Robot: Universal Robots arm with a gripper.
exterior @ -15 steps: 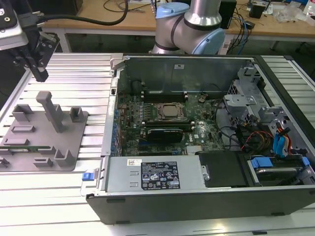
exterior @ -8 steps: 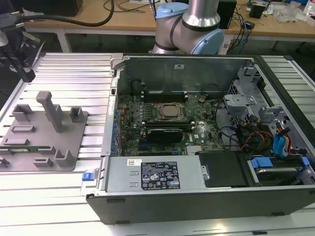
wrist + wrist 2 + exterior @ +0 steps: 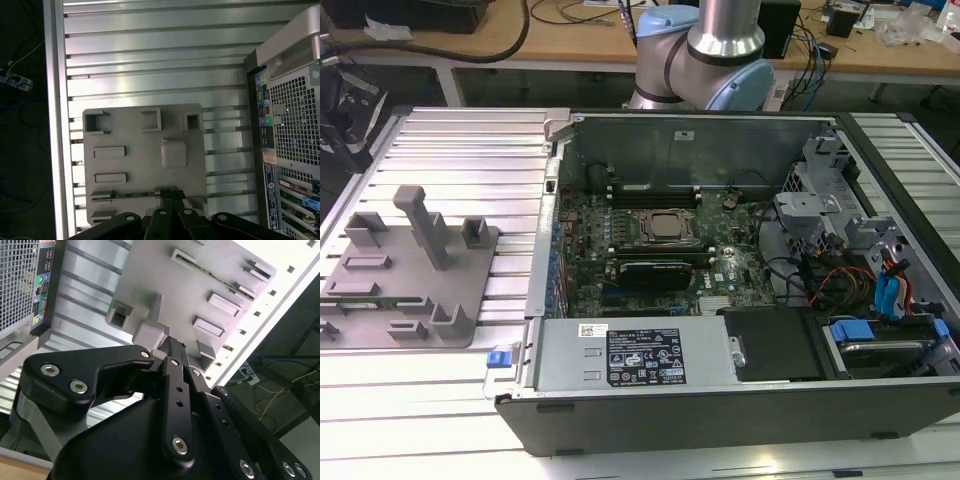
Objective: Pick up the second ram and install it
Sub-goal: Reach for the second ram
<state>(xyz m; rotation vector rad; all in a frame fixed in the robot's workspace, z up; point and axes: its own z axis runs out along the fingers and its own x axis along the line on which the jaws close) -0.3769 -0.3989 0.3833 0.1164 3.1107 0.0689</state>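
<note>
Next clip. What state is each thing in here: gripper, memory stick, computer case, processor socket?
Gripper: shut, empty, over the grey holder.
Memory stick: on edge in a slot of the holder, not picked up.
Computer case: lying flat, side open, board exposed.
Processor socket: chip in place, no cooler over it.

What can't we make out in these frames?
1. The ram: in the first wrist view it is a thin green strip, edge-on in a fixture slot. The gripper covers part of it.
2. The memory slots: in the exterior view they are too small to tell which are filled.
3. The arm: in the exterior view it is cut off by the top edge.
</note>
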